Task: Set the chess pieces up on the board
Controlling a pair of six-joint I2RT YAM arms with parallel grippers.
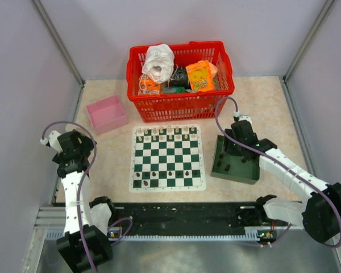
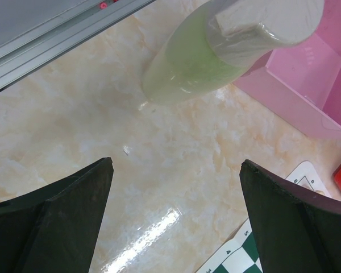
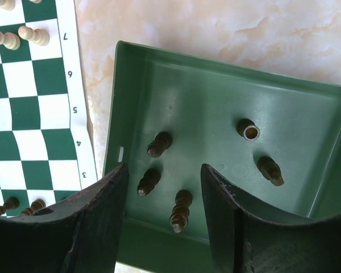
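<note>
The green-and-white chessboard (image 1: 167,157) lies mid-table, its edge also in the right wrist view (image 3: 28,96). Cream chessmen (image 1: 166,134) fill its far rows. A few dark chess pieces (image 1: 169,172) stand on its near rows. Several more dark pieces (image 3: 159,144) lie on their sides in the plain green tray (image 3: 216,91), right of the board (image 1: 245,173). My right gripper (image 3: 165,170) is open and empty just above the tray, with one lying dark piece (image 3: 180,210) between its fingers. My left gripper (image 2: 176,165) is open and empty over bare table left of the board.
A pink box (image 1: 107,113) sits far left of the board, also in the left wrist view (image 2: 307,85). A red basket (image 1: 181,79) full of items stands behind the board. A blurred pale green cylinder (image 2: 216,45) shows close in the left wrist view.
</note>
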